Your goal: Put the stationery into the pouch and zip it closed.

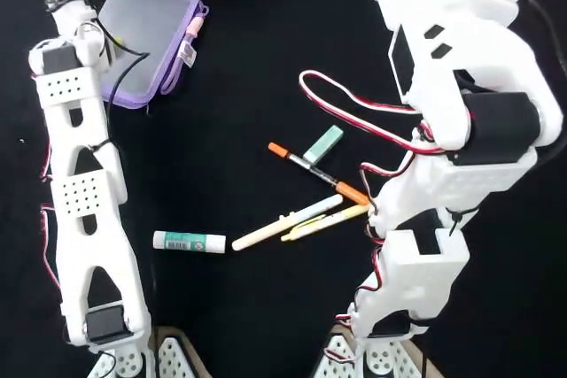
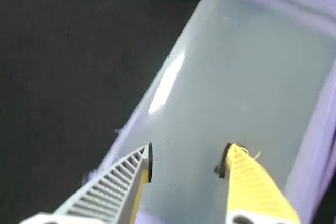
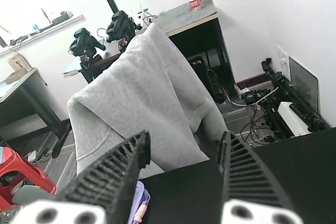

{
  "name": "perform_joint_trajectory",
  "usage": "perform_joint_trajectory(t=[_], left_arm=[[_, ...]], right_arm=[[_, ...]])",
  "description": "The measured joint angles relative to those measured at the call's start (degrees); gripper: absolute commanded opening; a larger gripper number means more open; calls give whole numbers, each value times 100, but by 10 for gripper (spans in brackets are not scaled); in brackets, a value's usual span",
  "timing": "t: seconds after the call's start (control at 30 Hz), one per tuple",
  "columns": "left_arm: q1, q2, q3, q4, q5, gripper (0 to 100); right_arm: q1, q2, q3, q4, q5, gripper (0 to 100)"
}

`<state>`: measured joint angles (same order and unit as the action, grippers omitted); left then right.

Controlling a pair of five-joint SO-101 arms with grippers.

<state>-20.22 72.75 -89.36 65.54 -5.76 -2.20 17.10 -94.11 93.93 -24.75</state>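
Edging the translucent pouch [image 1: 146, 24] is a lilac border.

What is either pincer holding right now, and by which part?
Nothing. The left pincer is open over the pouch; the right pincer is open and empty.

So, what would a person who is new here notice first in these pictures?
Probably the purple-edged pouch at the far left of the table, with the left gripper open just above it. Next, the loose pens scattered in the middle and a glue stick lying apart from them, all outside the pouch.
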Motion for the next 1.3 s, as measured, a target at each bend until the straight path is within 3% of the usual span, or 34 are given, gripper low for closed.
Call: perform_joint_trajectory(t=[0.33,0.53,0.7,1.03,1.3], left_arm=[[-176,18,18,-809,369,233],[-985,422,229,-2277,1503,234],[-914,1011,264,-2593,1204,234],[-431,1600,88,-2664,-114,234],[202,1679,-527,-914,-264,234]], right_arm=[[0,0,0,0,0,211],[0,0,0,0,0,211],[0,0,0,0,0,211],[-132,0,0,0,0,211],[-141,0,0,0,0,211]])
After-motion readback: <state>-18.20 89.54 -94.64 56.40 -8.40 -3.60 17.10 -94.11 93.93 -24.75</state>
